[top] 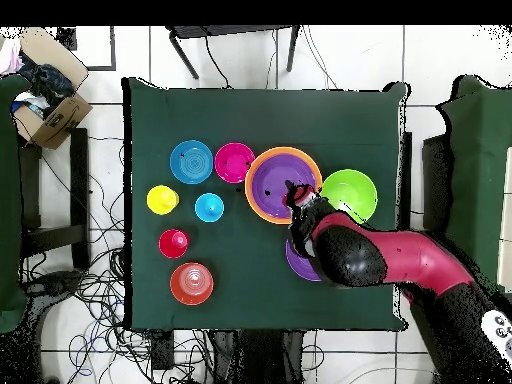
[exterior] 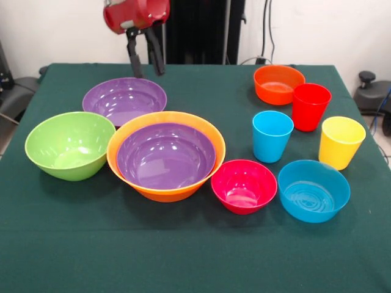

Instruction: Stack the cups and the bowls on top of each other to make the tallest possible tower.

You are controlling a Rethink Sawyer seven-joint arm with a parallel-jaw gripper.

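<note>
The black two-fingered end effector [exterior: 145, 66] hangs released and empty above the nested bowls, beside the loose large glossy purple plastic bowl [exterior: 124, 99]. The tower so far is a second purple bowl [exterior: 165, 155] nested in the large orange plastic bowl [exterior: 165, 190] mid-surface, beside the lime green bowl [exterior: 70, 145]. Small pink-red [exterior: 244, 185], blue [exterior: 313, 190] and orange [exterior: 278, 84] bowls ring the blue [exterior: 272, 135], red [exterior: 310, 107] and yellow [exterior: 341, 142] tapered tumblers on the green-clothed surface [exterior: 195, 256].
</note>
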